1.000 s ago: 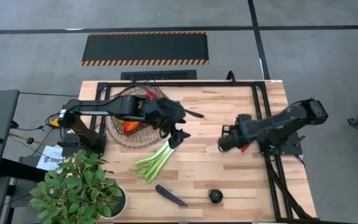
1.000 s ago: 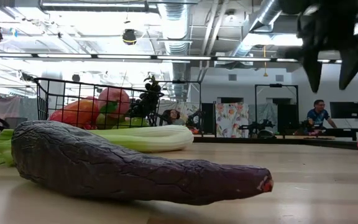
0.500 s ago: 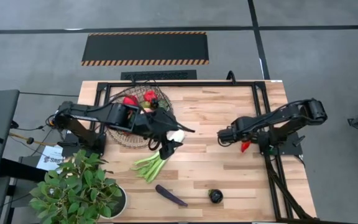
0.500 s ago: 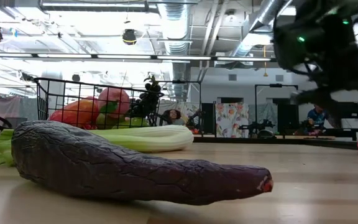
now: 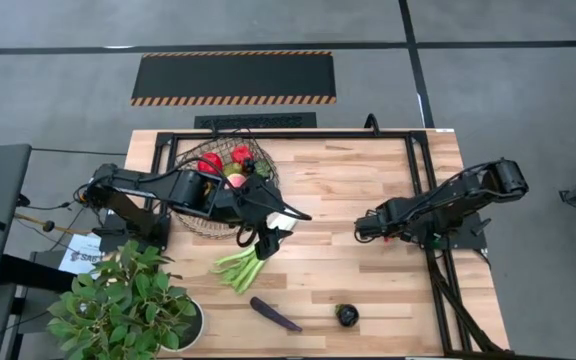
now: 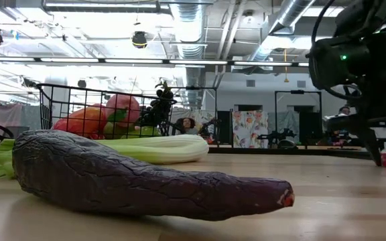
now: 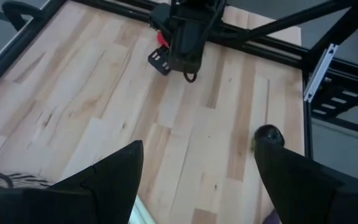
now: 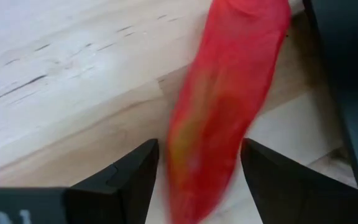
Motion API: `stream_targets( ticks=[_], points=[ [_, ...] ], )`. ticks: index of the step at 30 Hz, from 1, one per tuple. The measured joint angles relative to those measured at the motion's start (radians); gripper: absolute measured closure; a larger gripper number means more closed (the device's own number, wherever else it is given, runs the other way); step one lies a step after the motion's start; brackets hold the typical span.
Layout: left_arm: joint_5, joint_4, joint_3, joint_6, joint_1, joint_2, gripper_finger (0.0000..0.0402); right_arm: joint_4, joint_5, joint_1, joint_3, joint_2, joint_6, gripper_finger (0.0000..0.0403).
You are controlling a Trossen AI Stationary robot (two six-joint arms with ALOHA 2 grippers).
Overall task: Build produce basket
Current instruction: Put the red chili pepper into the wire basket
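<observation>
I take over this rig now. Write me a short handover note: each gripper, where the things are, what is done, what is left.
Left gripper: open, over the white end of the celery stalk, nothing held.
Right gripper: open, low over the table, fingers either side of the red chilli, not closed on it.
Basket: at the table's left, holding red fruit and other produce.
Done: several pieces are in the basket.
Left: celery stalk beside the basket, chilli at right, purple aubergine and a small dark round item near the front edge.
</observation>
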Motion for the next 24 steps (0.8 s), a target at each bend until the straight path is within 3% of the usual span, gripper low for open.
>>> stream_targets(
  ticks=[6, 15, 20, 24],
  points=[
    [0.0, -0.005, 0.0, 0.002, 0.0, 0.0, 0.0109, 0.046, 0.001, 0.0, -0.007, -0.001, -0.019, 0.0178],
    [-0.028, -0.011, 0.0, 0.011, 0.0, 0.0, 0.0109, 0.072, 0.005, 0.016, 0.001, 0.0, -0.094, 0.0347],
    [-0.052, 0.045, 0.0, 0.035, 0.0, -0.013, 0.0109, 0.083, 0.033, 0.042, 0.072, -0.012, -0.195, 0.0348],
    [0.06, 0.135, 0.0, 0.063, 0.029, -0.08, 0.0109, 0.079, 0.148, 0.085, 0.192, -0.051, -0.315, 0.0336]
  ],
)
